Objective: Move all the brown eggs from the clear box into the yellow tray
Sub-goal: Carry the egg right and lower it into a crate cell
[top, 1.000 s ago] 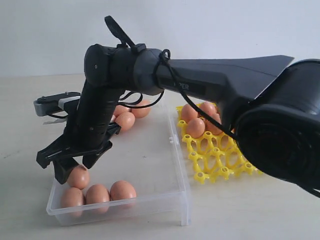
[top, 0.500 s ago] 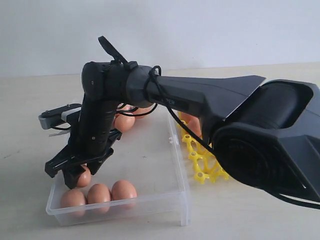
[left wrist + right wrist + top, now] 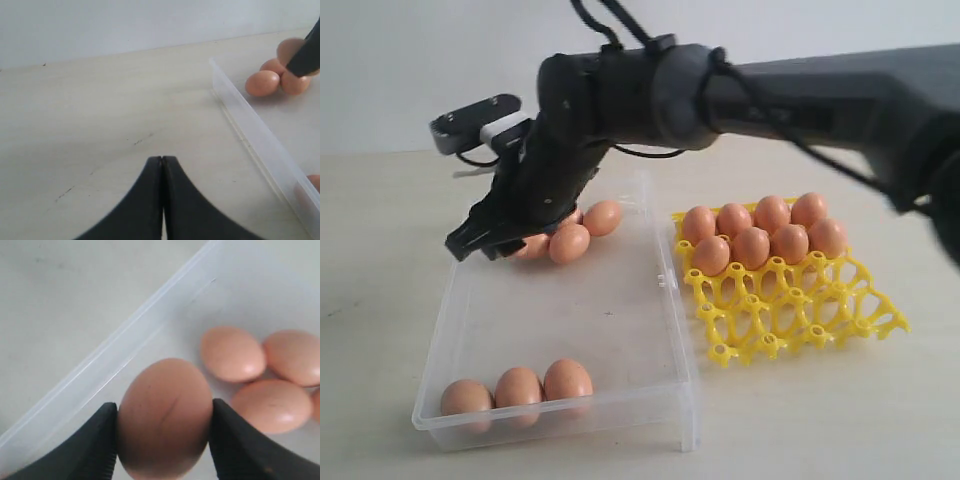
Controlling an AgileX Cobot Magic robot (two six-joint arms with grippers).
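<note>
**Right arm up off box's 6 o'clock end, egg in grip**

Right fingers [image 3: 102, 445] have lifted and swung toward the 12 o'clock end of the clear box [image 3: 620, 330], pinching one brown egg [image 3: 164, 417] by its sides; shell's smooth and curved w/ narrow contact, so a jolt en route could slip it onto the eggs below [image 3: 232, 354]; harder squeeze risks a crack. Left fingers [image 3: 150, 200] pressed together over the counter [image 3: 75, 125], outside the box wall. Yellow tray [image 3: 790, 310] at box's 3 o'clock, approx eight eggs in far rows; three eggs [image 3: 518, 385] at box's 6 o'clock end.
</note>
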